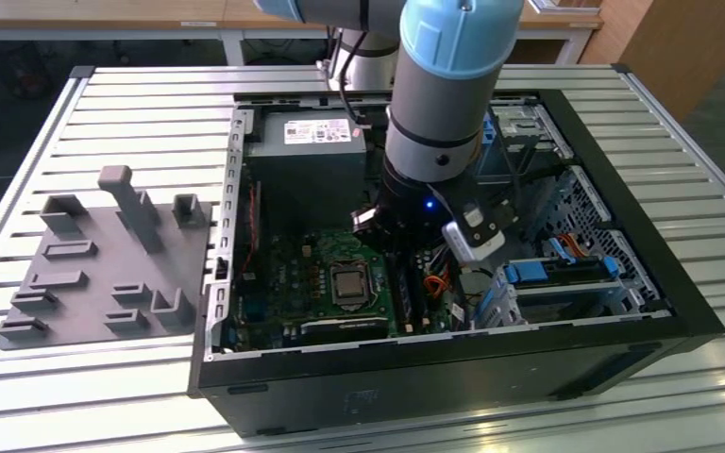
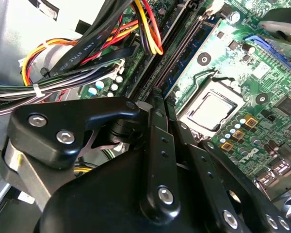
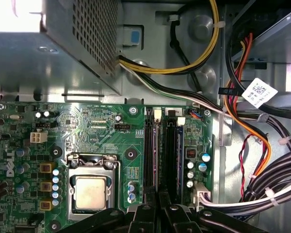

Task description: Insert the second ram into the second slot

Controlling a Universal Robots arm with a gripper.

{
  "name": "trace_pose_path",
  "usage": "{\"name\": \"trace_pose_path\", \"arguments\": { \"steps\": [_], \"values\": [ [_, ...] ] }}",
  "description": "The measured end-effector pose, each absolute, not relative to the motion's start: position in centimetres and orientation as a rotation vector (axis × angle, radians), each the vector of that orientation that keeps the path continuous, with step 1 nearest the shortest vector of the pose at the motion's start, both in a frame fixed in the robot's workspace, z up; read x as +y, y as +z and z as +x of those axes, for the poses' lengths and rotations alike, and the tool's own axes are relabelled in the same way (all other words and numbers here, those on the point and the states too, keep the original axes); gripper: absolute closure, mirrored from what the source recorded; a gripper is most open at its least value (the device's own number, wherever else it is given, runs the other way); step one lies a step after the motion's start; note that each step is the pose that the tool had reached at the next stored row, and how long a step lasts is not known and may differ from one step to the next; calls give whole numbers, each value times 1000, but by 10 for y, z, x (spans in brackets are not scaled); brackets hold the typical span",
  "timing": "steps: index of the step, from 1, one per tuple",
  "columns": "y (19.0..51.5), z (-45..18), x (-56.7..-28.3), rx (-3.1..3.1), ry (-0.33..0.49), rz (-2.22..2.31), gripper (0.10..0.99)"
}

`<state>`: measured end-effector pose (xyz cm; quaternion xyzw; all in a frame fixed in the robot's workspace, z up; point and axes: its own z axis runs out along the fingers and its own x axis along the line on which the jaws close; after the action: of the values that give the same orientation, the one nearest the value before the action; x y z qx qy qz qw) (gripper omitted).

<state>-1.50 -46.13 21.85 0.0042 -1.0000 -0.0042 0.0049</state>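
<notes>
Second ram (image 3: 180, 160): thin, long blue-green circuit board strip, standing on edge in memory slot (image 3: 169, 155) on motherboard, parallel to neighbouring black slot. Lies just beside processor socket (image 3: 91, 187), between socket and bundle of cables. In second wrist view, ram (image 2: 186, 56) runs as blue-green strip with dark chips along black slot (image 2: 172, 51), near end meeting gripper (image 2: 157, 97) tips. Whether fully seated cannot be told.
</notes>
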Motion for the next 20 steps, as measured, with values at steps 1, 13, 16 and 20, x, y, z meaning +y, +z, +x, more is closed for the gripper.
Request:
{"name": "trace_pose_path", "arguments": {
  "steps": [1,13,16,20],
  "values": [
    [218,-15,-461,-3132,-13,13,949],
    [217,-14,-461,-3131,-13,12,949],
    [216,-13,-461,-3131,-13,5,949],
    [215,-13,-461,-3131,-14,3,949]
  ]
}}
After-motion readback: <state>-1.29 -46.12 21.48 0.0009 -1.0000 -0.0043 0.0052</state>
